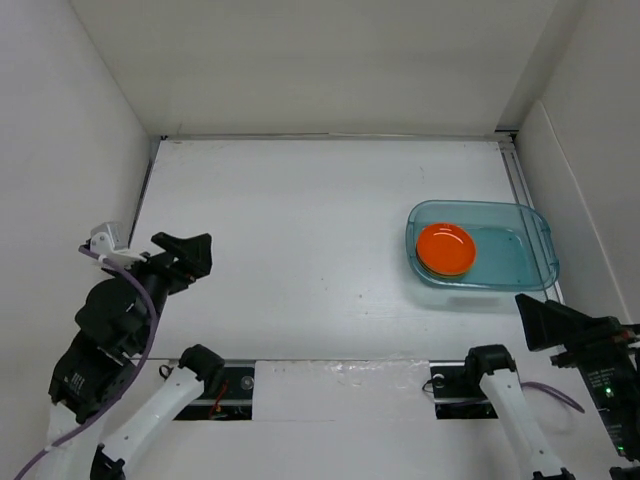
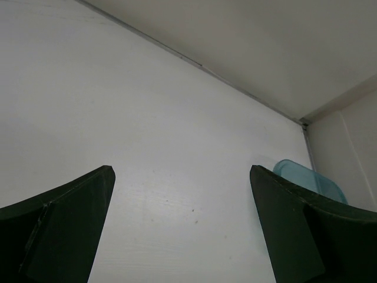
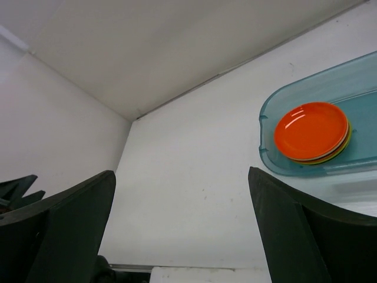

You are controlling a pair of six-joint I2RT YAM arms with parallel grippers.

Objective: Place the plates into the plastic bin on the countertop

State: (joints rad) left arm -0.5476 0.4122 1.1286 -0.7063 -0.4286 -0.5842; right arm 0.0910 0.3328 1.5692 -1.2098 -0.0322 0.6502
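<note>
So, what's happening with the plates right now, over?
Left gripper open, empty. Right gripper open, empty. Plates stacked in plastic bin, orange on top. Nothing seen in the way, over.

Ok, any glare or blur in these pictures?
Top view: even, soft light, everything sharp. Right wrist: faint white sheen on the orange plate, its own fingers dark and soft-edged. Left wrist: fingers dark too, only a corner of the bin showing.
</note>
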